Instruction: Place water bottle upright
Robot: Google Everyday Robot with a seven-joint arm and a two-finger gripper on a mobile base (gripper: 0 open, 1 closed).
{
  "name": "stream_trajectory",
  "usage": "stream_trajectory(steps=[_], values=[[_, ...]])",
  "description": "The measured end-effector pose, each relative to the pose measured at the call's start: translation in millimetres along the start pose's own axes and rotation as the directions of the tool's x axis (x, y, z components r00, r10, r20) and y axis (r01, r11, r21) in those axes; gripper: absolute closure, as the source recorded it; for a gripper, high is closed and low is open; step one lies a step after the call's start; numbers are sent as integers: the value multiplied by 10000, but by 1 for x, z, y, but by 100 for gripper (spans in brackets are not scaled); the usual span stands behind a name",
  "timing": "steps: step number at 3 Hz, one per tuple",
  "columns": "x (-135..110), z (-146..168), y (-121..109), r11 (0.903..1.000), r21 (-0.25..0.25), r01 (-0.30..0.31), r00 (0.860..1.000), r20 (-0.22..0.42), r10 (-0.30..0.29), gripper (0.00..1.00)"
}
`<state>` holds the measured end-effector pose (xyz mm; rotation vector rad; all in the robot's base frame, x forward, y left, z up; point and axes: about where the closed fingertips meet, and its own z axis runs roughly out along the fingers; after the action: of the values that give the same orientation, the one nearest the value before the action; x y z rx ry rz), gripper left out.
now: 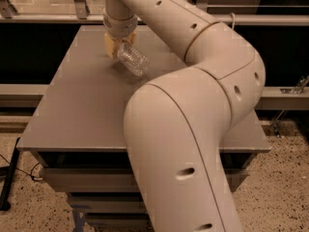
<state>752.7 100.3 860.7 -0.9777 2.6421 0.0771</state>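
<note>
One water bottle (133,61), tilted, is clamped between the gripper's (119,44) fingers (110,45) over the table (82,110).

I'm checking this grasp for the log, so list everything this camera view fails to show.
- Water bottle: the cap end is hidden by the gripper, which is near the table's far edge. Only the tilted ribbed body shows.
- Bottle's lower end: cannot tell whether it touches the table.
- Table's middle and near right: covered by the arm.
- Arm's base: cut off by the bottom edge.
</note>
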Motion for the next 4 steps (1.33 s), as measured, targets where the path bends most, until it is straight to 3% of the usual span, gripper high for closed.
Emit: stream_trajectory(steps=[1, 2, 3, 4], values=[[0, -29, -1, 9987, -397, 304, 9930, 1150, -256, 100], [8, -66, -1, 9901, -980, 1004, 9562, 2843, -688, 100], [22, -98, 3, 9695, -1522, 1924, 8770, 4699, -1003, 100], [32, -119, 9, 9451, -2029, 2562, 7631, 6426, -689, 100]])
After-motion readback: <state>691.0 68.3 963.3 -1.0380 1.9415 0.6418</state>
